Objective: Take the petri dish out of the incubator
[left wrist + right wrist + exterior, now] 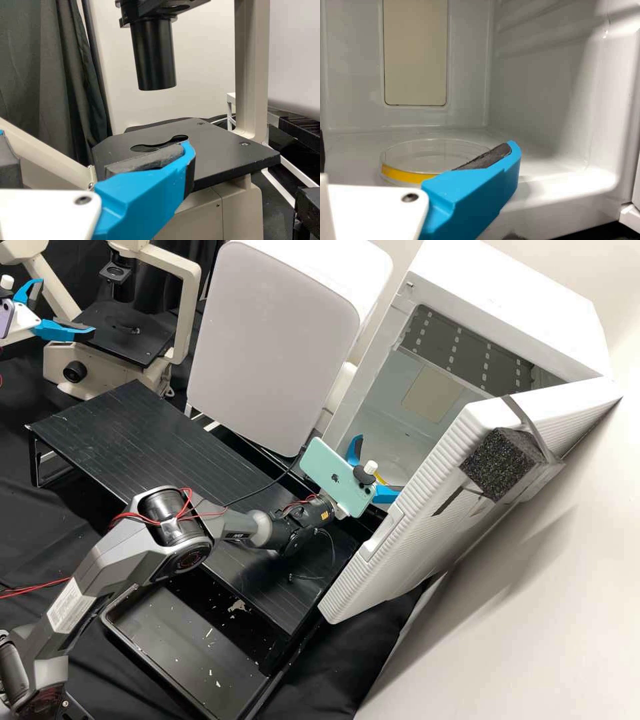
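The right gripper [380, 465], spread open and gripping nothing, is best eased in low and level to straddle the clear dish [407, 175] on the incubator [507, 293] floor, then closed softly on its rim; lifting a little over the front lip [560, 192] and backing straight out should avoid the door [413, 540]; the back wall [350, 75] leaves some room behind. The left gripper [68, 305] stands open by the microscope [127, 330].

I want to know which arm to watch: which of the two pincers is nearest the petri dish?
The right pincer, open beside the petri dish in the white incubator; the left pincer is over by the microscope.
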Action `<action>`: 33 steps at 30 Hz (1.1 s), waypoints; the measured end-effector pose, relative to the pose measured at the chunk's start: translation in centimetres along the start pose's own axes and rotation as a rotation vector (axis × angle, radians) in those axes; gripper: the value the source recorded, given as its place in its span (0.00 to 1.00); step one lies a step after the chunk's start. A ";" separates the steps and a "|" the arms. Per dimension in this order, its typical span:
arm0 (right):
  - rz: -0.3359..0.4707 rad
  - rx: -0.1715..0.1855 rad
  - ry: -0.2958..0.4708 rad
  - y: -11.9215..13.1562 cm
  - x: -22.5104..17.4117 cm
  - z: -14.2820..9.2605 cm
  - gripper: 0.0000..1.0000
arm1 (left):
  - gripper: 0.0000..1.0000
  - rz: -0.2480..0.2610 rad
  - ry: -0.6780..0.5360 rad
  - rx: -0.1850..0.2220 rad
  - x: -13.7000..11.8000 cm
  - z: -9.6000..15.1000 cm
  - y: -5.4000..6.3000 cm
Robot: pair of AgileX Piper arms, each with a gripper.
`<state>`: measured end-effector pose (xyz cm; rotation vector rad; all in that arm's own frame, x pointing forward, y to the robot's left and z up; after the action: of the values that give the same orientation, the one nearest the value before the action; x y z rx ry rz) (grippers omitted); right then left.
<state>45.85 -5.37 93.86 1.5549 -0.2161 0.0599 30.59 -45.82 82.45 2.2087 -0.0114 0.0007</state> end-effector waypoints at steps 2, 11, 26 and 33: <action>0.000 0.000 0.000 0.0 0.0 0.0 1.00 | 1.00 0.000 0.000 0.000 0.0 0.0 0.0; -0.004 -0.014 -0.010 0.0 0.0 0.0 1.00 | 1.00 0.000 0.000 0.000 0.0 0.0 0.0; -0.014 -0.027 -0.028 0.2 0.0 -0.1 0.00 | 1.00 0.000 0.000 0.000 0.0 0.0 0.0; -0.014 -0.027 -0.028 0.2 0.0 -0.1 0.00 | 1.00 0.000 0.000 0.000 0.0 0.0 0.0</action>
<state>45.86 -5.30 94.08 1.5304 -0.2273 0.0247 30.59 -45.82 82.45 2.2087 -0.0114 0.0007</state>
